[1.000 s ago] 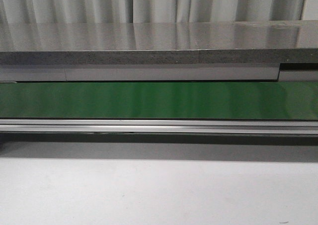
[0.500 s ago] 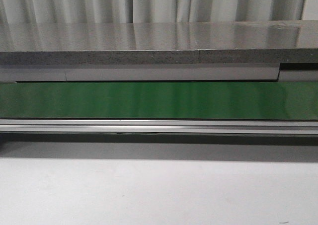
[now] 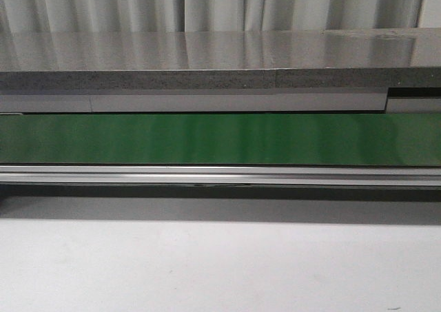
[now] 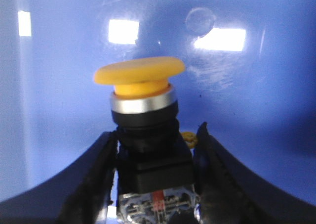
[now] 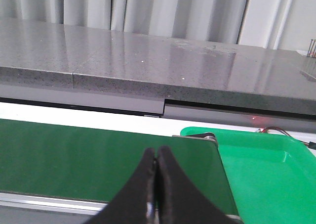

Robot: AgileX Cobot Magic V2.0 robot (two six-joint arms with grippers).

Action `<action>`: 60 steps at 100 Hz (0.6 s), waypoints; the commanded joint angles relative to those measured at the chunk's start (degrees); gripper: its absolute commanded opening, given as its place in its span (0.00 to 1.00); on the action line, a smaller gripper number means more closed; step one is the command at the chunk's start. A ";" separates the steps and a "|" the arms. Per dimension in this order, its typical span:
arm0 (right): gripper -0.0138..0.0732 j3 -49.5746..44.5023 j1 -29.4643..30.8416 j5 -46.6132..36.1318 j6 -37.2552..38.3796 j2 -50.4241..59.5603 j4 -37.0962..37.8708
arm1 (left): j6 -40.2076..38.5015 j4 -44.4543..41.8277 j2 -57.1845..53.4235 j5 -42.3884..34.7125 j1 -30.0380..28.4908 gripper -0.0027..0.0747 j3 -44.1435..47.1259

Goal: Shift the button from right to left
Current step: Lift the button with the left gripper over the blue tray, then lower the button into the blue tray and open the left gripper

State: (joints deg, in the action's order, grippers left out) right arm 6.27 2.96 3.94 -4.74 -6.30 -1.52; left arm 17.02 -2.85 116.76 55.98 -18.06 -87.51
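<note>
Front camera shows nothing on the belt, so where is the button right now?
The button appears only in the left wrist view: upright between the left gripper's fingers, gripped at its black body, yellow cap outward, against a blue surface.

Left gripper (image 4: 155, 179) clamped, right gripper (image 5: 156, 184) closed

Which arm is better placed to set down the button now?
The left. Its gripper is shut on the button over a blue surface. The right gripper is shut and empty over the green belt.
</note>
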 commanded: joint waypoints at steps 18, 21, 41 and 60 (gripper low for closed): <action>0.08 1.39 -0.19 -4.95 0.23 -0.39 0.48 | 1.10 0.47 -2.95 -2.11 -0.08 0.59 -1.47; 0.08 1.39 -0.19 -4.95 0.23 -0.39 0.48 | 1.10 0.47 -2.95 -2.25 -0.08 0.60 -1.47; 0.08 1.39 -0.19 -4.95 0.23 -0.39 0.48 | 1.00 0.12 -2.95 -1.36 -0.08 0.59 -1.57; 0.08 1.39 -0.19 -4.95 0.23 -0.39 0.48 | 1.00 -0.26 -6.16 -3.58 -0.08 0.57 -1.70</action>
State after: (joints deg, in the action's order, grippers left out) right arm 6.27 2.96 3.94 -4.74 -6.30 -1.52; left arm 18.07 -2.93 116.13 54.78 -18.06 -87.51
